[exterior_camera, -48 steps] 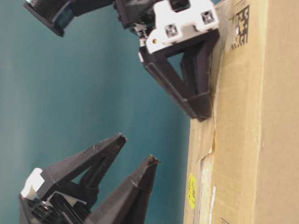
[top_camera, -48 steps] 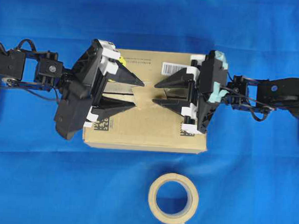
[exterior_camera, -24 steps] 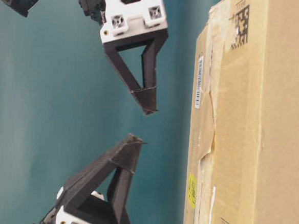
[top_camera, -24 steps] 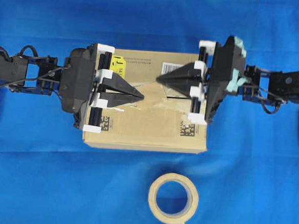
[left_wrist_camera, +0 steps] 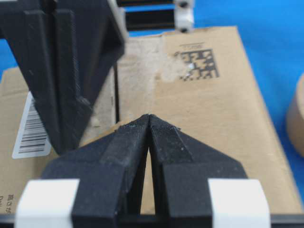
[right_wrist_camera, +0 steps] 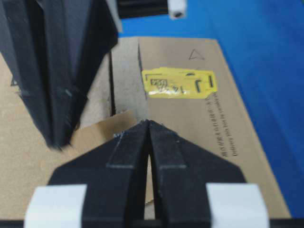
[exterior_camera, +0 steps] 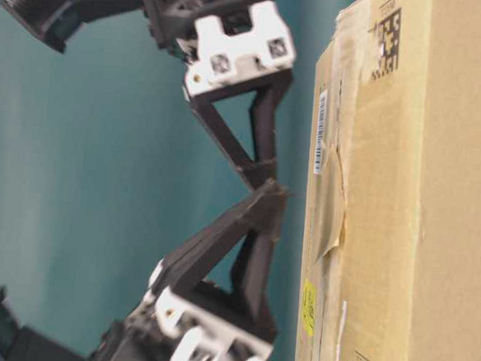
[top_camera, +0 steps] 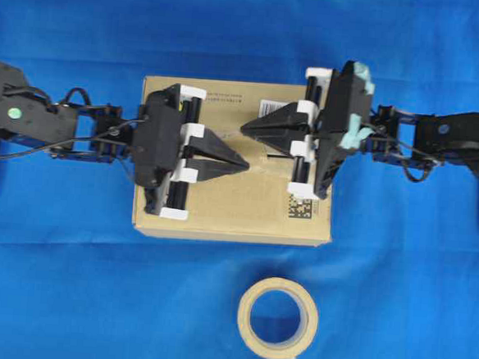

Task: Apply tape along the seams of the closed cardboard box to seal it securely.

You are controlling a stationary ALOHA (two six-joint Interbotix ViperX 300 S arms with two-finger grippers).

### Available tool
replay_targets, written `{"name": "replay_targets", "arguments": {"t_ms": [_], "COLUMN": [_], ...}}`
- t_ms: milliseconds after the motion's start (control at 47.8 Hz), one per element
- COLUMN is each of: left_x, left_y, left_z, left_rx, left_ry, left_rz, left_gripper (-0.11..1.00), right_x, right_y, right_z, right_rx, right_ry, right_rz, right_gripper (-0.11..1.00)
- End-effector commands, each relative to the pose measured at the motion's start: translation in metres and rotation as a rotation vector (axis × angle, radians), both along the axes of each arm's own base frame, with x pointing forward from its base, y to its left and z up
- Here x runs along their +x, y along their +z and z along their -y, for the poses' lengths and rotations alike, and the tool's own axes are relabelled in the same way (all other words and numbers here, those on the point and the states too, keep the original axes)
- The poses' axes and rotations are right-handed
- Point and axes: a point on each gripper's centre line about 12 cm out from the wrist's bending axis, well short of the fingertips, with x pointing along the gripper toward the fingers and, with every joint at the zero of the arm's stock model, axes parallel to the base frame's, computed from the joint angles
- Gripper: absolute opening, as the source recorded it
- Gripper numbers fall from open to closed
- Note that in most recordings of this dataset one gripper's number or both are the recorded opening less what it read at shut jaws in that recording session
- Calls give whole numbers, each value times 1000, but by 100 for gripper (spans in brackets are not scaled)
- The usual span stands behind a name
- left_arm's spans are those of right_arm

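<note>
Hovering above the cardboard box (top_camera: pixel 233 216), both claws sit pinched shut with nothing between them: left gripper (top_camera: pixel 245 161) and right gripper (top_camera: pixel 245 129) almost tip to tip over the seams (left_wrist_camera: pixel 116 97). The tape (exterior_camera: pixel 331 205) lies across that gap, one corner lifting. Blue cloth (top_camera: pixel 60 282) surrounds the box; a tape roll (top_camera: pixel 277 318) rests near the front edge.

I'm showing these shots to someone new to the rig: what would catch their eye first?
Two black grippers, left and right, both shut, meet tip to tip above the middle of the cardboard box. Beneath them a tan piece of tape lies over the seam, one corner lifting off the lid. A beige tape roll sits alone on the blue cloth, on the near side of the box.
</note>
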Motion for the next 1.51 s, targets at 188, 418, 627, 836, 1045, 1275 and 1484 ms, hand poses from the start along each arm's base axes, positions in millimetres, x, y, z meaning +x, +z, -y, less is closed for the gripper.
{"name": "replay_targets", "arguments": {"t_ms": [188, 418, 627, 836, 1045, 1275, 1484], "left_x": [11, 2, -15, -29, -38, -33, -15], "left_y": [-9, -26, -36, -42, -44, -37, -17], "left_z": [-12, -20, -29, -30, -31, -27, -9], "left_rx": [-5, -27, -30, -33, -36, -76, -61], "left_ry": [34, 63, 89, 97, 103, 104, 46], "left_rz": [12, -36, -70, -92, -105, -74, 8], "left_gripper": [0, 0, 0, 0, 0, 0, 0], "right_x": [17, 15, 5, -8, -22, -29, -18], "right_y": [-7, -17, -23, -27, -31, -20, 9], "right_z": [-9, -9, -10, -10, -12, -14, -12], "right_rx": [-1, 11, 15, 26, 37, 37, 12], "right_ry": [26, 24, 22, 18, 15, 15, 21], "right_rz": [-9, -37, -65, -84, -102, -68, 16], "right_gripper": [0, 0, 0, 0, 0, 0, 0]}}
